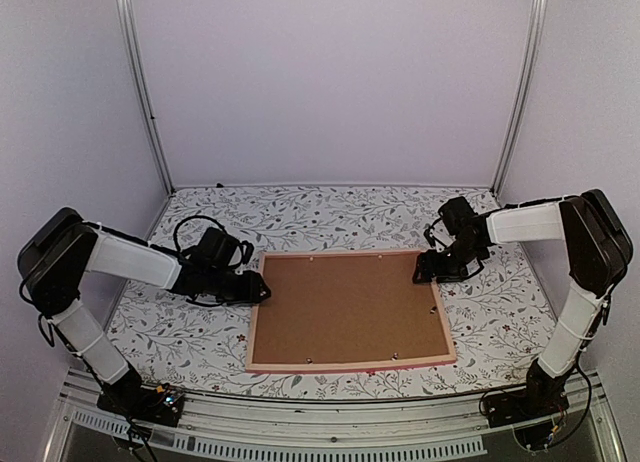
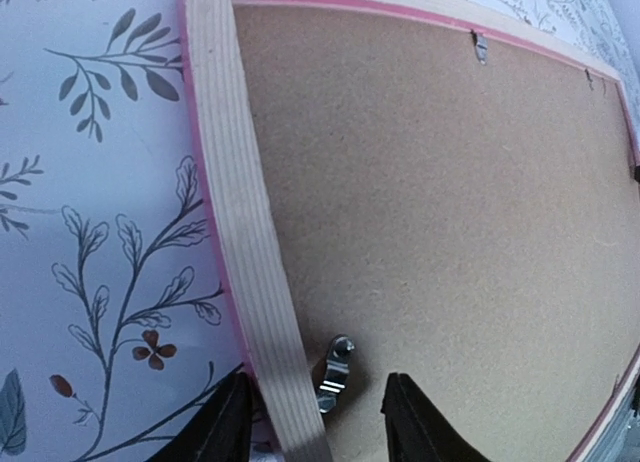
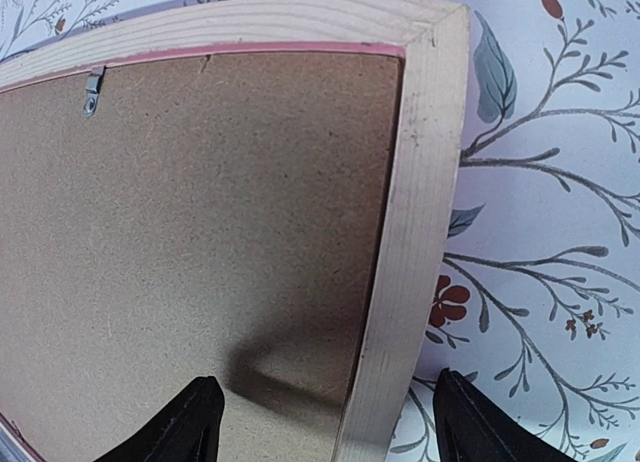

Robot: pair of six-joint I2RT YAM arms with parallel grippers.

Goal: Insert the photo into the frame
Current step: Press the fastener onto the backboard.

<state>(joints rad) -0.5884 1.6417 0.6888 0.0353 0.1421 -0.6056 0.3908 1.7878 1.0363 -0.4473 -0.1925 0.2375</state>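
Pink-edged pale-wood rectangular frame face-down mid-picture on floral bench, brown hardboard backing inside; photo not visible | left pincer spread astride left rail | right pincer spread astride upper-right corner | judged stiff, light, flat-lying: grip the rails.

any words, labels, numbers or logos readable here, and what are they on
No text can be read in any view.
The backing and frame show no print; the cloth has only a leaf pattern.
The boards at the arm bases are too small to read.
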